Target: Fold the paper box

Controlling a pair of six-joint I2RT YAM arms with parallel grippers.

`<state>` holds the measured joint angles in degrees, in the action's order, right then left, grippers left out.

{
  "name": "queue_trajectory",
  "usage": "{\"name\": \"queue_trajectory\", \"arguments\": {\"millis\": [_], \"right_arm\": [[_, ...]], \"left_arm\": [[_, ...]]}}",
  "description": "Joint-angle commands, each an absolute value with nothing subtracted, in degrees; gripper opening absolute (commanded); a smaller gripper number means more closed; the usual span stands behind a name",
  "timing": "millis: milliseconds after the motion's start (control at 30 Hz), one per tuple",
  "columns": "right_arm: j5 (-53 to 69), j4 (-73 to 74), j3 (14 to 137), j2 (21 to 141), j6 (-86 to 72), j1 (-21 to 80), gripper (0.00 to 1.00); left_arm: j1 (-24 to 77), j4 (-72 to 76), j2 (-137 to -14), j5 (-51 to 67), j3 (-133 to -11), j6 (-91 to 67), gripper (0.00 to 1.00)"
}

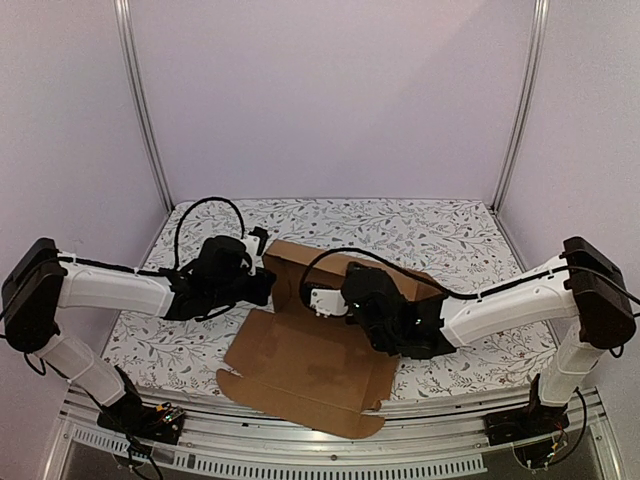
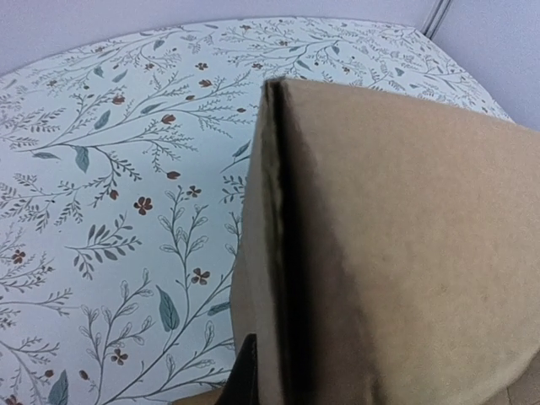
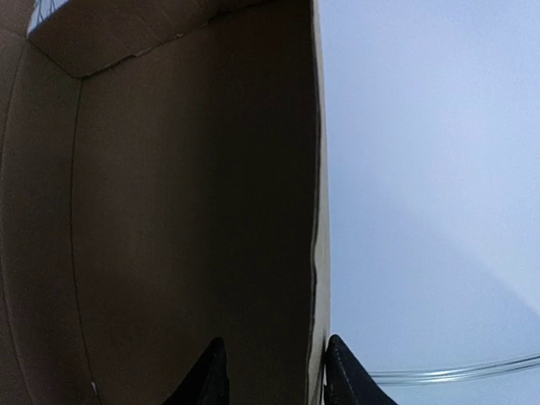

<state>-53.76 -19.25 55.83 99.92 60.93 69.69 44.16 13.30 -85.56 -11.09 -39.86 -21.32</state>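
Observation:
The paper box (image 1: 310, 360) lies mid-table, brown cardboard with its back and side walls raised and a wide flat flap reaching toward the near edge. My left gripper (image 1: 265, 283) is at the box's left wall. In the left wrist view the upright wall edge (image 2: 274, 211) runs into the left gripper (image 2: 274, 371), which is shut on it. One dark finger (image 2: 245, 375) shows and the other is hidden behind the cardboard. My right gripper (image 1: 325, 300) reaches inside the box. Its fingers stand apart astride a wall edge (image 3: 316, 253), the right gripper (image 3: 277, 371) being open.
A floral cloth (image 1: 450, 230) covers the table. A metal rail (image 1: 320, 440) runs along the near edge under the flap's front corner. Pale booth walls with upright posts (image 1: 145, 110) close in the back and sides.

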Motion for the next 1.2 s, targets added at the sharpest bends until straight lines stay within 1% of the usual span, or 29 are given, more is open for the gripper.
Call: {"name": "queue_trajectory", "arguments": {"millis": [0,133,233,300,433,633,767,867,967,1133,1167], "right_arm": [[-42.88,-6.29,57.82,96.81,52.22,70.39,0.48],[-32.6,-1.33,58.64,92.89,45.37,69.78,0.63],[-25.08,4.47,61.12,90.03,41.11,68.73,0.68],[-19.86,8.66,63.05,88.69,37.6,67.92,0.7],[-11.78,12.24,67.26,86.65,31.38,65.25,0.71],[-3.95,13.31,72.59,86.05,19.83,60.3,0.7],[-1.96,13.44,75.79,87.31,11.79,56.97,0.67],[-3.06,13.57,77.43,88.91,7.1,54.72,0.61],[-2.85,13.19,78.23,90.8,3.2,52.38,0.52],[-0.64,11.8,79.44,94.74,0.28,50.19,0.22],[-0.74,11.16,79.52,95.27,0.27,50.18,0.13]], "left_arm": [[45.88,13.71,-85.85,-8.57,-42.44,-20.32,0.0],[45.92,11.9,-86.0,-9.37,-43.35,-19.27,0.0],[45.89,11.07,-86.09,-9.63,-43.87,-18.6,0.0],[45.88,10.7,-86.3,-9.6,-44.23,-18.16,0.0],[45.88,10.31,-87.19,-8.62,-45.01,-16.92,0.0],[45.88,8.68,-90.21,-7.35,-47.96,-13.76,0.0],[45.88,7.45,-92.49,-4.91,-50.9,-10.39,0.0],[45.88,6.25,-94.57,-4.21,-52.94,-8.75,0.0],[45.83,5.05,-95.92,-4.26,-54.31,-8.42,0.0],[45.87,5.79,-97.76,-4.25,-55.37,-8.19,0.0],[45.87,6.39,-97.86,-4.15,-55.18,-8.19,0.0]]}}
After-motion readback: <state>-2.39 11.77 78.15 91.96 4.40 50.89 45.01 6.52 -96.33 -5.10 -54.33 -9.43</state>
